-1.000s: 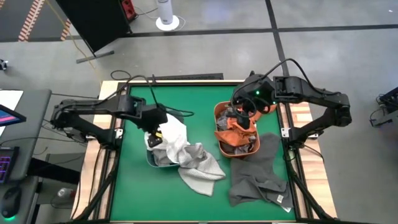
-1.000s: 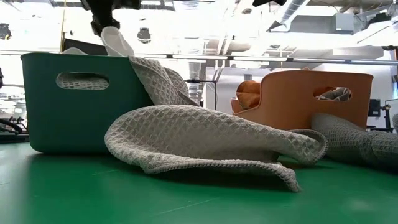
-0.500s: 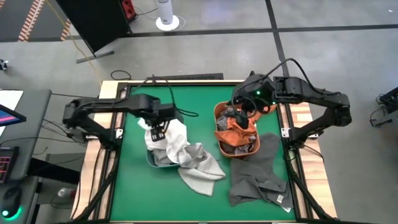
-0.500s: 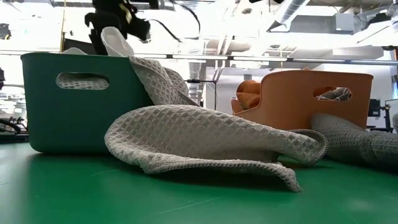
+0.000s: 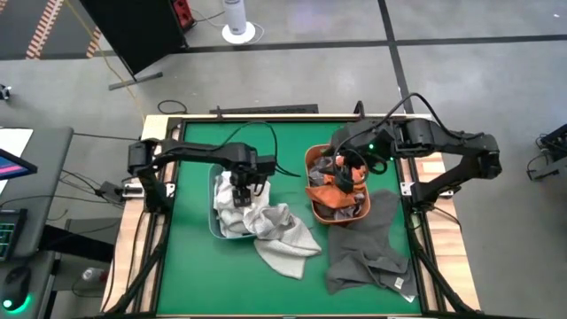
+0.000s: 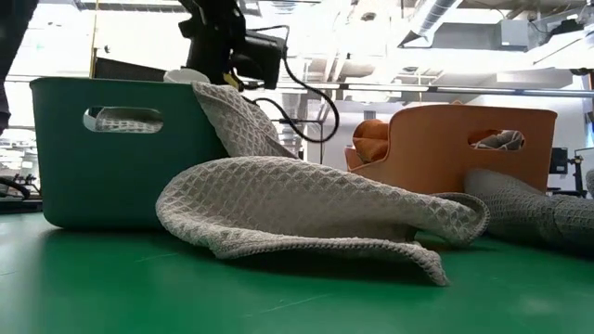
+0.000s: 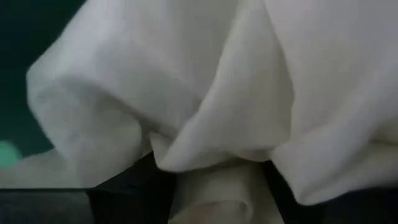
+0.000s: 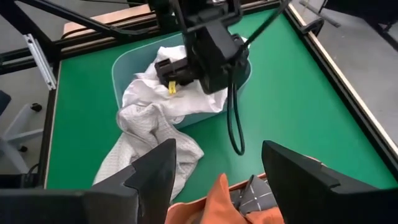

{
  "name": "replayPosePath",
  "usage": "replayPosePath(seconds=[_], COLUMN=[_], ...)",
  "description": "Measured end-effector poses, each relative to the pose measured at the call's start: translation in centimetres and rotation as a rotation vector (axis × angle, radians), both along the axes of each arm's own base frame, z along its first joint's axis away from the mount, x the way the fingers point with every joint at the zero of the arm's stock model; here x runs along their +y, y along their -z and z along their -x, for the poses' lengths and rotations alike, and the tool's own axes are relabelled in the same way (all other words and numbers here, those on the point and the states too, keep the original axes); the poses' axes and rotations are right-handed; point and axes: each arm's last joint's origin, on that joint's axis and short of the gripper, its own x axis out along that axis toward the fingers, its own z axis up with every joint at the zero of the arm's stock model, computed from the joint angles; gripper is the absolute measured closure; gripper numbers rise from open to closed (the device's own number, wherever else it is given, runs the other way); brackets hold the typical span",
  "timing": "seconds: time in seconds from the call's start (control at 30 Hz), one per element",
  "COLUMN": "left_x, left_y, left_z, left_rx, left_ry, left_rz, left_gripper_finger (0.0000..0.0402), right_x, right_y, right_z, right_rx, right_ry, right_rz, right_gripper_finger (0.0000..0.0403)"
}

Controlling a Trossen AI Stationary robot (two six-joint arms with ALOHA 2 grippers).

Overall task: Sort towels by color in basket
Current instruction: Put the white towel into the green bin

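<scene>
Right now the left gripper (image 5: 241,188) is down in the teal basket (image 5: 215,226), and in its own wrist view the white towel (image 7: 186,93) fills nearly everything, bunched in folds right against the dark fingers (image 7: 124,193); the jaws stand fairly wide with cloth pressed between them, though whether they truly pinch it or only rest in it cannot be told. From the right wrist view that gripper sits on top of the white towel inside the basket. Outward from there, a light grey waffle towel (image 5: 283,232) hangs over the basket's rim and spills onto the green table (image 5: 190,275) toward the front edge, lying in a loose heap in the low view. The right gripper (image 5: 347,167) hangs over the orange basket (image 5: 312,159), near the table's back right, its fingers (image 8: 149,180) spread wide and empty above the rust-orange towel (image 5: 335,190) and the patterned cloths lying there. A dark grey towel (image 5: 368,244) lies flat on the table beside that basket, reaching toward the front right corner. The step in hand looks like settling the white towel into the teal basket with the pale cloths. The next move probably calls for the left gripper to part from the white towel cleanly and lift clear, then gather the light grey towel off the rim; the dark grey towel is likewise not yet in a basket.
</scene>
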Motion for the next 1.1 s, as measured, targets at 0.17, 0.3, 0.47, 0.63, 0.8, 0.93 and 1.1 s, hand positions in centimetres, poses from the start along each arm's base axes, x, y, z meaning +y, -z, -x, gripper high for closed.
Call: replayPosePath(seconds=[0.17,0.3,0.47,0.63,0.8,0.93,1.1], left_x=[-0.1,-0.1,-0.2,-0.2,-0.1,-0.2,-0.3], left_y=[0.6,0.6,0.6,0.6,0.6,0.6,0.6], left_z=[-0.2,-0.2,-0.6,-1.3,-1.6,-1.5,-1.1], left_rx=[0.011,0.010,-0.026,-0.105,-0.146,-0.150,-0.114], left_ry=[0.000,-0.019,-0.034,0.030,0.138,0.214,0.262], left_rz=[0.026,0.038,0.092,0.111,0.110,0.143,0.163], left_gripper_finger=[0.0178,0.0178,0.0178,0.0178,0.0178,0.0178,0.0178], right_x=[0.5,0.5,0.3,0.3,0.3,0.3,0.3], right_y=[0.0,0.0,0.0,0.0,0.0,0.0,0.0], right_z=[0.0,0.0,0.0,0.0,0.0,0.0,0.0], right_rx=[-0.002,-0.002,-0.002,-0.002,-0.002,-0.002,-0.002], right_ry=[0.003,0.002,0.009,0.009,0.009,0.008,0.008], right_rz=[0.013,0.014,0.017,0.018,0.018,0.018,0.018], right_gripper_finger=[0.0138,0.0138,0.0138,0.0138,0.0138,0.0138,0.0138])
